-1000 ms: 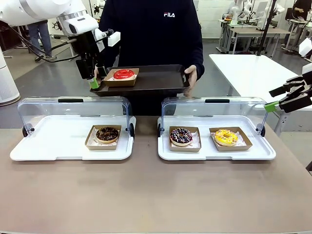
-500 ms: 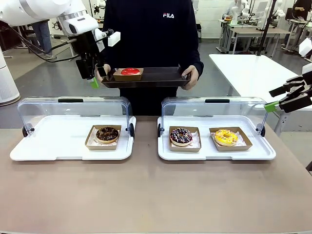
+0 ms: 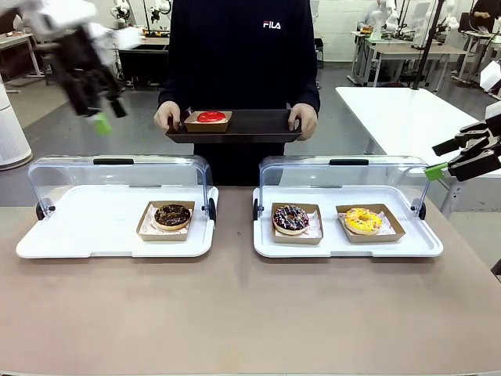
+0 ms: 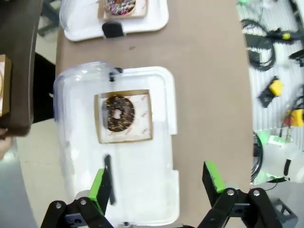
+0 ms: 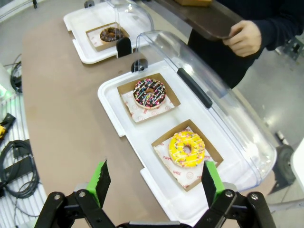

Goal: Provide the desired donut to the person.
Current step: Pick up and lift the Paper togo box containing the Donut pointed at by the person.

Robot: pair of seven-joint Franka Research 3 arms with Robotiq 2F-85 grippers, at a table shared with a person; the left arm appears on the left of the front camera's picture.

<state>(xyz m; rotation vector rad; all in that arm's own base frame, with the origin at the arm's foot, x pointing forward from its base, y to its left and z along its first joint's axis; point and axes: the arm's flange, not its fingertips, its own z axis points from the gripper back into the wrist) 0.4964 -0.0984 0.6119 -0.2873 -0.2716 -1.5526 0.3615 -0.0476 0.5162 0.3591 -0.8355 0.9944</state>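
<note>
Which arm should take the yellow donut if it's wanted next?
Right. The right gripper, open, hangs over the right case with the yellow donut straight ahead in its wrist view. The left gripper, also open, is above the left case, to the left of the chocolate donut, farther away.

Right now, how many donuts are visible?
4: red donut on the person's tray; chocolate donut in left case; sprinkled donut and yellow donut in right case. None seems hidden.
</note>
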